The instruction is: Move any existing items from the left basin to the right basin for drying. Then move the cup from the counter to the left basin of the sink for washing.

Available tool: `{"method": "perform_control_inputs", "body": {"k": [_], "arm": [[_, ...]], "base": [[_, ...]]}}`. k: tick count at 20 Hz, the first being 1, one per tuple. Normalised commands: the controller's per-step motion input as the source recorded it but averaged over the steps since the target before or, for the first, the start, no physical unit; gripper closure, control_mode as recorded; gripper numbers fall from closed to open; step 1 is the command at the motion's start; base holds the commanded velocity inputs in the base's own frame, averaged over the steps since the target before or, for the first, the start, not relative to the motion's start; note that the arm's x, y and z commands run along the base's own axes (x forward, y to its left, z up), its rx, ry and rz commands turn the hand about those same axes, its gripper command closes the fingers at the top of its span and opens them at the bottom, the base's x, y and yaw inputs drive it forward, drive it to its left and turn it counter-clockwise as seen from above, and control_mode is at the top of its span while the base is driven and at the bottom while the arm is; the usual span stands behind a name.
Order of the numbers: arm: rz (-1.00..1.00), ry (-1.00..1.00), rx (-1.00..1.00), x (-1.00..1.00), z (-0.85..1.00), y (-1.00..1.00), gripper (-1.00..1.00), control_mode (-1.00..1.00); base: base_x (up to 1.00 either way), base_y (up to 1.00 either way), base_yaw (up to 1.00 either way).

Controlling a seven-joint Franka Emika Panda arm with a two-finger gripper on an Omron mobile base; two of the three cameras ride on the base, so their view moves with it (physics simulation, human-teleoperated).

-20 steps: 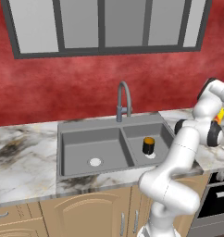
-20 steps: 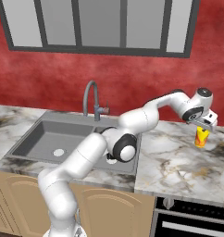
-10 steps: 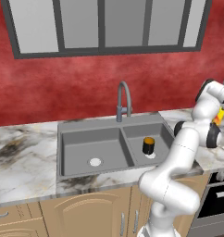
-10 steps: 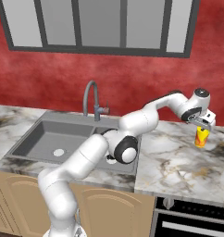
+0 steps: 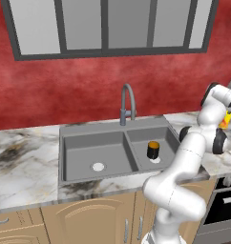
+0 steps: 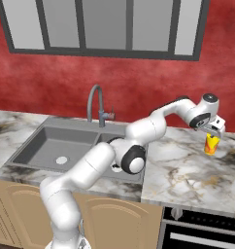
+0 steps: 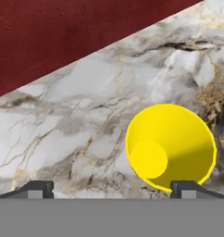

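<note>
The yellow cup (image 6: 211,145) stands upright on the marble counter (image 6: 182,175), far to the right of the sink (image 5: 74,138). My gripper (image 6: 215,130) hangs open just above it. In the hand view I look down into the cup (image 7: 169,148), which sits to the right of the gripper (image 7: 113,189) centre, with its rim by the right fingertip (image 7: 188,187). The black jar with an orange top (image 5: 153,149) stands in the right basin (image 5: 167,138). The left basin (image 5: 84,152) holds nothing but its white drain (image 5: 98,167). The cup (image 5: 225,120) shows at the far right under the gripper (image 5: 229,112).
A tall curved grey faucet (image 5: 128,100) rises behind the sink divider. The red wall (image 7: 63,37) runs close behind the cup. An oven front (image 6: 202,233) sits below the counter at the right. My own arm arches over the right basin in the right base view.
</note>
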Motion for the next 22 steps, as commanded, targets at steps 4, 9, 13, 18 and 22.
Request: {"method": "perform_control_inputs", "body": {"k": [4, 9, 13, 18, 22], "arm": [[0.01, 0.01, 0.0, 0.05, -0.01, 0.0, -1.0, -1.0], [0.02, 0.0, 0.0, 0.03, -0.04, 0.0, -1.0, -1.0], [0.03, 0.01, 0.0, 0.03, -0.07, 0.0, -1.0, -1.0], [0.03, 0.01, 0.0, 0.0, -0.08, -0.02, -1.0, -1.0], [0.03, 0.01, 0.0, 0.0, -0.08, -0.03, -1.0, -1.0]], "base": [[0.0, 0.0, 0.0], [0.0, 0.0, 0.0], [0.0, 0.0, 0.0], [0.0, 0.0, 0.0], [0.0, 0.0, 0.0]]}}
